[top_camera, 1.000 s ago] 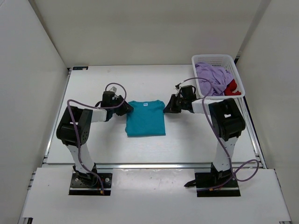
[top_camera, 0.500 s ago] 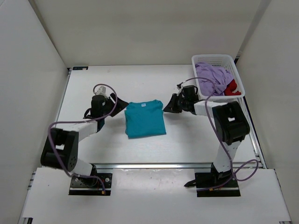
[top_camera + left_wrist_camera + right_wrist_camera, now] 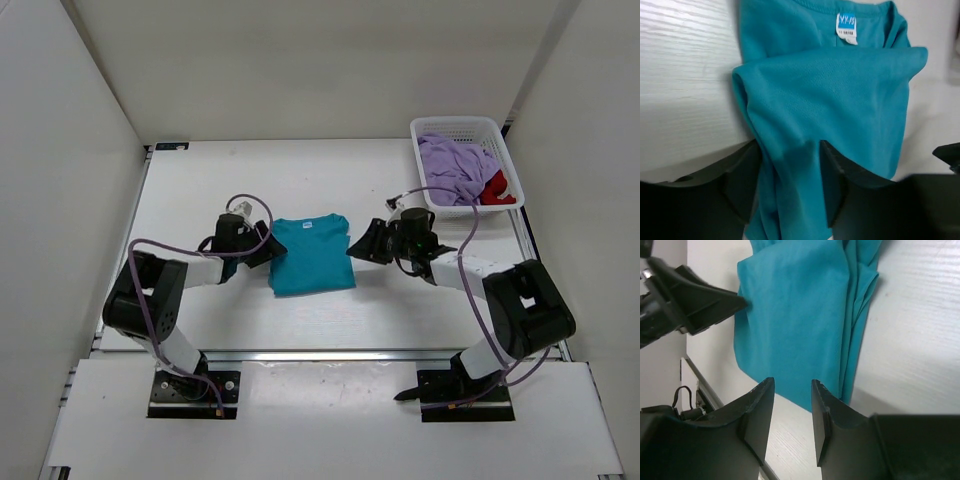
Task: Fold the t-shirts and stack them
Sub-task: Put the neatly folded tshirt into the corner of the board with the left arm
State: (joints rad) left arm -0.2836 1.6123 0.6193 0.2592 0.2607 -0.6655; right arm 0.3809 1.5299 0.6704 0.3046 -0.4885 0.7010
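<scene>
The white table (image 3: 200, 180) bears a white lattice basket (image 3: 455, 123) at its far right corner. In the basket lie a crumpled lavender t-shirt (image 3: 450, 165) and, at its near right end, a red t-shirt (image 3: 497, 187). A folded teal t-shirt (image 3: 311, 255) lies flat mid-table, collar label up. The left gripper (image 3: 790, 147) is at its left edge, fingers apart with cloth between them. The right gripper (image 3: 792, 381) is at its right edge, fingers apart too.

The left gripper (image 3: 266, 248) and right gripper (image 3: 357, 245) sit low, pointing inward toward each other. Each has its fingers parted.
</scene>
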